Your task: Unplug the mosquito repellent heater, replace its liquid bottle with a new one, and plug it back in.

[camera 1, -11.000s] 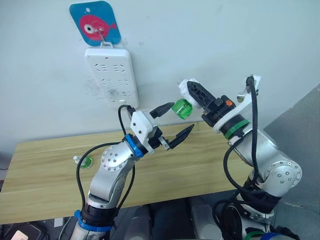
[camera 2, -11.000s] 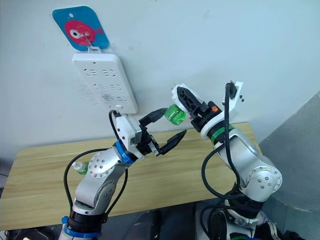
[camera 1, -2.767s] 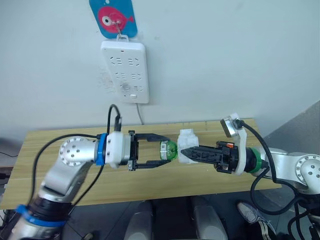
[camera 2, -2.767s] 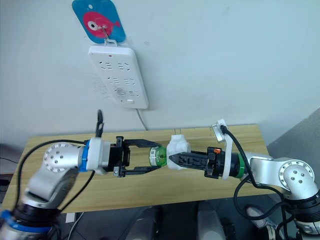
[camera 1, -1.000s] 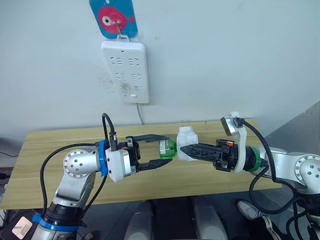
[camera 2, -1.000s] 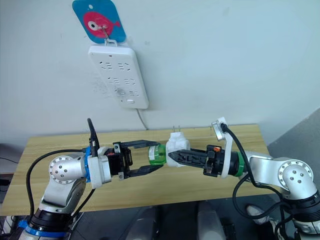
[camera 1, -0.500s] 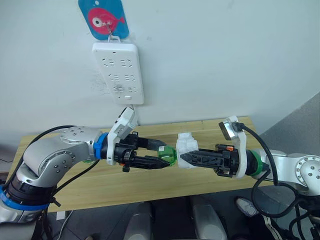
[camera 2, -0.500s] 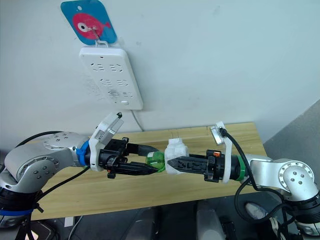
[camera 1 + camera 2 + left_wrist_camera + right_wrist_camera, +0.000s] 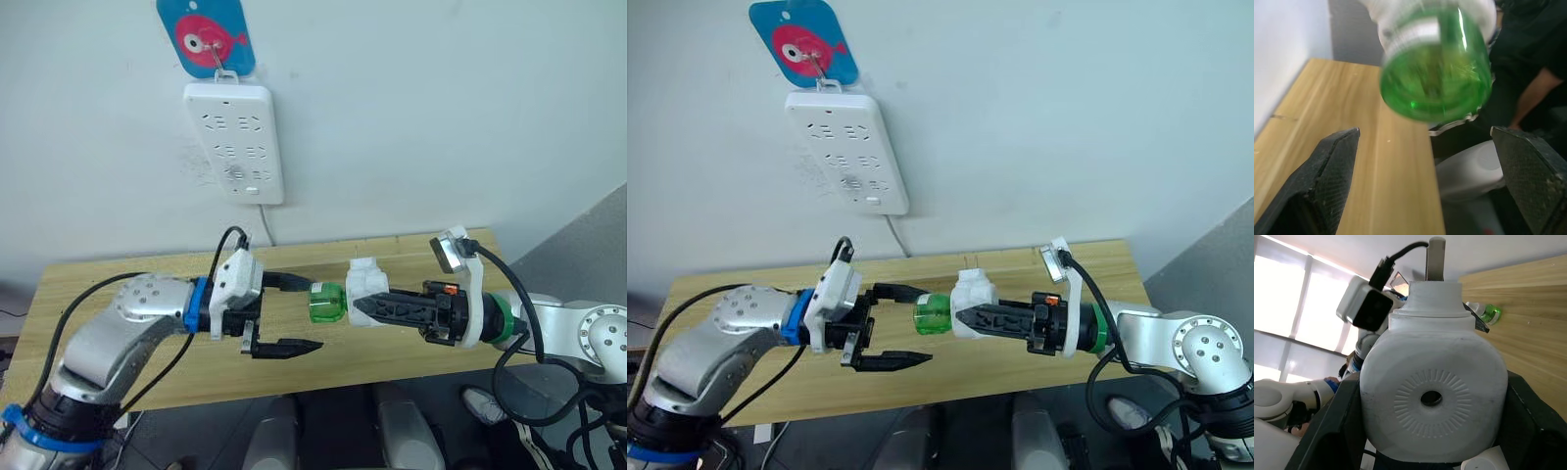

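Observation:
The mosquito repellent heater [image 9: 363, 284] is a white rounded unit held above the table, with my right gripper [image 9: 366, 306] shut on it. Its vented face [image 9: 1432, 399] looks into the right wrist view, plug prongs pointing up. A green liquid bottle [image 9: 328, 303] sticks out of the heater toward my left arm. My left gripper [image 9: 313, 314] is open, one finger above and one below, its tips level with the bottle's base and not touching it. In the left wrist view the bottle [image 9: 1435, 82] hangs between the two spread fingers [image 9: 1327, 171]. Another green bottle [image 9: 1489, 312] lies on the table.
A white power strip [image 9: 235, 141] hangs on the wall from a blue fish hook [image 9: 205, 36], its cord running down behind the wooden table [image 9: 118, 279]. A person's arm in dark clothing [image 9: 1533, 93] shows beyond the table's edge in the left wrist view.
Half a second ago my left gripper was open at the green bottle; it has now turned and drawn back slightly. The right gripper still holds the heater in the same place.

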`<state>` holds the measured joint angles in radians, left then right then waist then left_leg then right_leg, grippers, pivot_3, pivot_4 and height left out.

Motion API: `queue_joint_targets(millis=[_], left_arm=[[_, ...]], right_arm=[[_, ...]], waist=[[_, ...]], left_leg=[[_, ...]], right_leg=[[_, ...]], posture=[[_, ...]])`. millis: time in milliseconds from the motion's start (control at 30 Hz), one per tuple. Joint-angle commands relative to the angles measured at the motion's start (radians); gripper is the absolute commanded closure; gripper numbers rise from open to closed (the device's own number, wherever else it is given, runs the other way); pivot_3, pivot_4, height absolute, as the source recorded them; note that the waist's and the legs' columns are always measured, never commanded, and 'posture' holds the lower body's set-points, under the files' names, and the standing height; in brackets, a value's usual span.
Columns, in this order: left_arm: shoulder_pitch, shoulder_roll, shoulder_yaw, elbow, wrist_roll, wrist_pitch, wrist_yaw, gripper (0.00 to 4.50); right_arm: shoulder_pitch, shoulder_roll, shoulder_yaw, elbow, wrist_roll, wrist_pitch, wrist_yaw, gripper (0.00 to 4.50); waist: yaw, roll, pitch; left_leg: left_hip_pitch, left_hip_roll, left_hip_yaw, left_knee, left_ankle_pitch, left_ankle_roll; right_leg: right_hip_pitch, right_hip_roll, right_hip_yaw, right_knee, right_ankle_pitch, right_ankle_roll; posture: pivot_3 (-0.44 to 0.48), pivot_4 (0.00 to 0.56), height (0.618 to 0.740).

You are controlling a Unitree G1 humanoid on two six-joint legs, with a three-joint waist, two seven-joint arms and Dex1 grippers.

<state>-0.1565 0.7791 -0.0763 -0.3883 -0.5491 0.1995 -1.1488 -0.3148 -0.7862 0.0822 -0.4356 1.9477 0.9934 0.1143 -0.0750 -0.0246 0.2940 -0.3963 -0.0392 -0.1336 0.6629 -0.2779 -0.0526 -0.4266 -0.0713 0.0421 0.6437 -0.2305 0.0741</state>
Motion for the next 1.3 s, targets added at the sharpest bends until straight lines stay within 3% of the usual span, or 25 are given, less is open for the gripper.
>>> queue_joint_targets(millis=[33,133,300,600,700,900,1000,1133,1200,1300], left_arm=[[0.04,-0.086,0.046,0.024,0.115,-0.318,-0.001,0.0],[0.07,-0.145,0.051,0.05,0.169,-0.514,-0.014,0.0],[0.046,-0.196,0.045,0.108,0.211,-0.676,0.007,0.0],[-0.021,-0.239,-0.005,0.162,0.266,-0.773,0.051,0.0],[-0.027,-0.232,-0.008,0.158,0.259,-0.775,0.061,0.55],[-0.031,-0.22,-0.016,0.13,0.244,-0.751,0.072,2.26],[-0.043,-0.209,-0.026,0.061,0.199,-0.678,0.078,2.26],[-0.051,-0.121,-0.052,-0.056,0.089,-0.44,0.05,2.26],[-0.066,-0.018,-0.057,-0.13,-0.067,-0.105,0.104,2.26],[-0.15,0.102,-0.023,-0.143,-0.431,0.347,0.216,2.26]], right_arm=[[-0.001,0.003,-0.019,-0.033,0.024,-0.01,0.007,1.47],[-0.007,0.007,-0.016,-0.031,0.024,-0.009,0.005,1.47],[-0.012,0.014,-0.011,-0.031,0.024,-0.008,0.004,1.47],[-0.014,0.022,-0.011,-0.035,0.024,-0.012,-0.001,1.47],[-0.012,0.025,-0.012,-0.037,0.024,-0.015,-0.007,1.47],[-0.012,0.031,-0.012,-0.038,0.024,-0.019,-0.012,1.47],[-0.012,0.027,-0.011,-0.036,0.024,-0.017,-0.011,1.47],[-0.009,0.016,-0.01,-0.033,0.024,-0.012,-0.012,1.47],[-0.007,0.008,-0.009,-0.032,0.024,-0.007,-0.011,1.47],[-0.006,-0.003,-0.007,-0.028,0.024,0.002,-0.008,1.47]], waist=[[0.004,0.0,0.0],[0.015,0.0,0.0],[0.019,0.0,0.0],[0.017,0.0,0.0],[0.017,0.0,0.0],[0.017,0.0,0.0],[0.016,0.0,0.0],[0.014,0.0,0.0],[0.012,0.0,0.0],[0.01,0.0,0.001]], left_leg=[[-0.001,0.0,0.0,0.0,0.0,0.0],[-0.001,0.001,0.0,0.0,0.0,0.0],[-0.001,0.001,-0.001,0.0,0.0,0.0],[-0.001,-0.001,-0.001,0.001,0.0,0.0],[0.0,0.0,-0.001,0.001,0.0,0.0],[0.0,-0.001,-0.001,0.001,0.0,0.0],[0.0,-0.001,-0.001,0.001,0.0,0.0],[0.0,-0.001,-0.001,0.001,0.0,0.0],[0.0,-0.001,-0.001,0.001,0.0,0.0],[0.0,0.0,-0.003,0.001,0.0,0.0]], right_leg=[[0.0,0.0,0.0,0.0,0.0,0.0],[0.0,-0.001,0.0,0.0,0.0,0.0],[0.0,-0.001,0.0,0.0,0.0,0.0],[0.0,0.0,-0.001,0.0,0.0,0.0],[0.0,0.0,-0.001,0.001,0.0,0.0],[0.0,0.0,-0.001,0.001,0.0,0.0],[0.0,0.0,-0.001,0.001,0.0,0.0],[0.0,0.001,-0.001,0.001,0.0,0.0],[0.0,0.001,-0.001,0.002,0.0,0.0],[0.0,0.002,-0.001,0.002,0.0,0.001]], posture=[[-0.083,0.299,0.74],[-0.082,0.299,0.74],[-0.083,0.301,0.74],[-0.092,0.302,0.74],[-0.092,0.302,0.74],[-0.089,0.302,0.74],[-0.086,0.303,0.74],[-0.079,0.304,0.74],[-0.076,0.304,0.74],[-0.07,0.304,0.74]])
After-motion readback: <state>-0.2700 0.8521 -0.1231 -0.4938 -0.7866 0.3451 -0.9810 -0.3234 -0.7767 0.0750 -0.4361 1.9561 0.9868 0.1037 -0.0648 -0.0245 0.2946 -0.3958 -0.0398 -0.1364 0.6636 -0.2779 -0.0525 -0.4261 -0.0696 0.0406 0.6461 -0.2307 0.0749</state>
